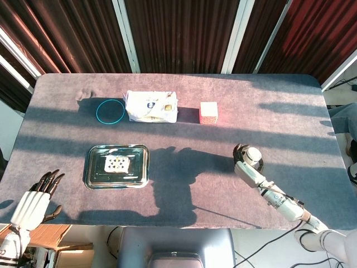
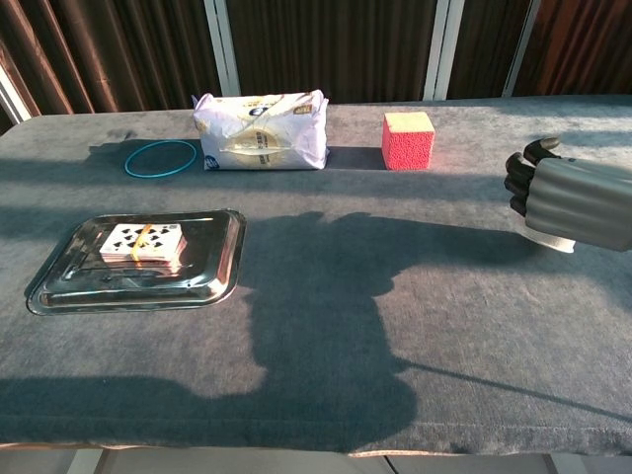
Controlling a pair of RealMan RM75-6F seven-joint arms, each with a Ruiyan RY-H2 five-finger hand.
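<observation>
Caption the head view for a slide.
Right robot hand holds an upside-down paper cup on the grey table; playing cards sit in a steel tray.
</observation>
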